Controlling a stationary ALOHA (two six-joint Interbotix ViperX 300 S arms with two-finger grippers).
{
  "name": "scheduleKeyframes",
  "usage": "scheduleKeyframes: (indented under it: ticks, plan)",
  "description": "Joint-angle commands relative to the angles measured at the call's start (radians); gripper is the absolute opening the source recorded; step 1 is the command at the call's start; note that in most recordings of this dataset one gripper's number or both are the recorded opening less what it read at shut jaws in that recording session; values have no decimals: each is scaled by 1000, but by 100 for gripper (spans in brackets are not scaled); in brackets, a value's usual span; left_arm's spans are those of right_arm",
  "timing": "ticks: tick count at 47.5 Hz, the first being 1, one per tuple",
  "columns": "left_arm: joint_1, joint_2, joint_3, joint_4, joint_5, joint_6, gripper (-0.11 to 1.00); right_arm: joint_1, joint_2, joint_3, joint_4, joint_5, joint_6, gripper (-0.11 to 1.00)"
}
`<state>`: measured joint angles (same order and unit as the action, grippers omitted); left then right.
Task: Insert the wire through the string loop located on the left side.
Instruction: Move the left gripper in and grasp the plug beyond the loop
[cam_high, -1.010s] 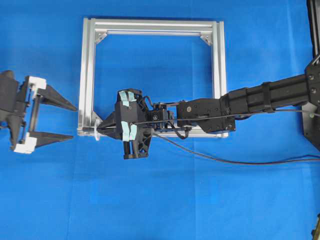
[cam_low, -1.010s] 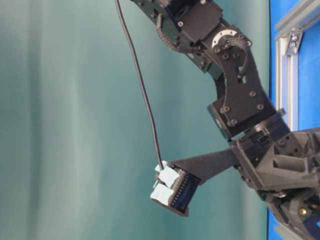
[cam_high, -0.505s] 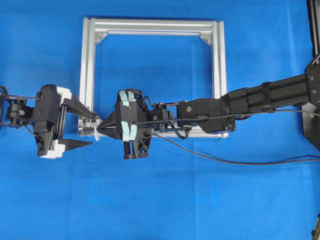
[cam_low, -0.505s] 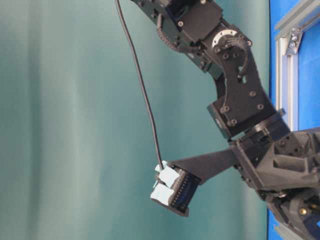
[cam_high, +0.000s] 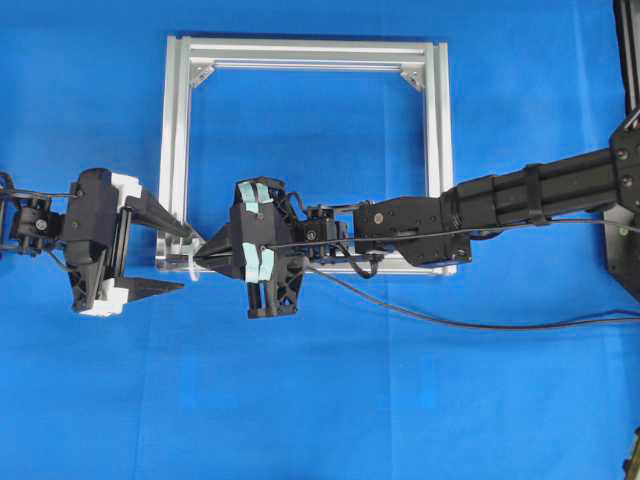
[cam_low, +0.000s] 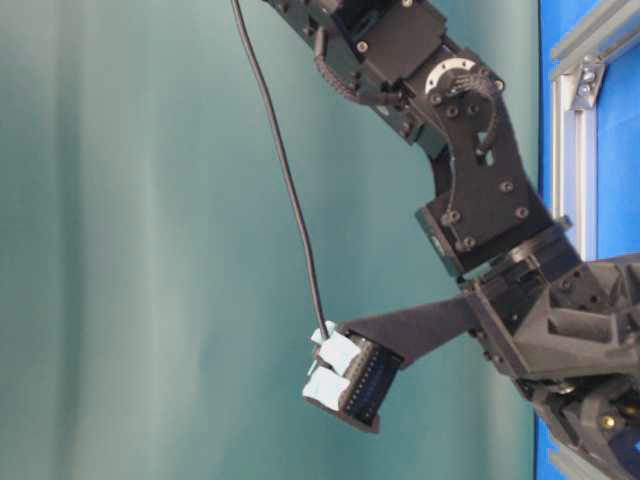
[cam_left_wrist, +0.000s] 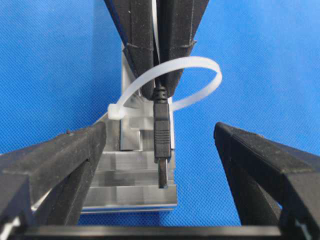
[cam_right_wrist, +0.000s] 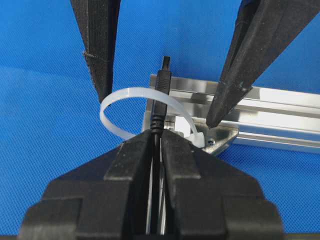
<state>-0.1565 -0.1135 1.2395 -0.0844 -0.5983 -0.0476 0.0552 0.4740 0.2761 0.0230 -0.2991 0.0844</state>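
The wire (cam_high: 450, 322) runs from the right into my right gripper (cam_high: 200, 258), which is shut on it just behind the plug. The dark plug (cam_left_wrist: 161, 130) with its metal tip pokes through the white string loop (cam_left_wrist: 200, 65) at the frame's lower left corner. In the right wrist view the loop (cam_right_wrist: 115, 100) arcs across the plug's neck (cam_right_wrist: 162, 80), ahead of the right gripper (cam_right_wrist: 156, 137). My left gripper (cam_high: 186, 258) is open. Its fingers (cam_left_wrist: 75, 155) stand on either side of the plug without touching it.
The square aluminium frame (cam_high: 180, 150) lies flat on the blue mat, and its corner bracket (cam_right_wrist: 220, 137) sits right under the loop. The right arm (cam_high: 520, 195) stretches across the frame's lower bar. In the table-level view the wire (cam_low: 290, 190) hangs down beside the arm.
My left gripper has come in from the left edge, still open, and now straddles the frame corner and the plug. The right gripper and the wire have stayed put.
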Motion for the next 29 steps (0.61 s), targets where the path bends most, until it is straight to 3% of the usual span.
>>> scheduleKeyframes:
  ticks: [1, 9, 13, 24, 26, 29]
  plan:
    - [-3, -11, -8, 2, -9, 0, 90, -3, -21, -8, -2, -8, -2, 3]
    - [-3, -8, -8, 2, -3, 0, 88, -3, -21, -8, -2, -9, -2, 3]
    - [-3, -8, -8, 0, 11, 2, 82, -3, -21, -8, -2, -8, -2, 3]
    - [-2, -12, -2, 2, 32, 3, 14, -3, -21, -8, -2, -9, -2, 3]
    - [-3, -12, -2, 2, 35, 3, 7, -3, -21, -5, -2, -9, -2, 3]
    - [-3, -12, -3, 2, 34, 3, 7, -3, -21, -8, -2, -8, -2, 3]
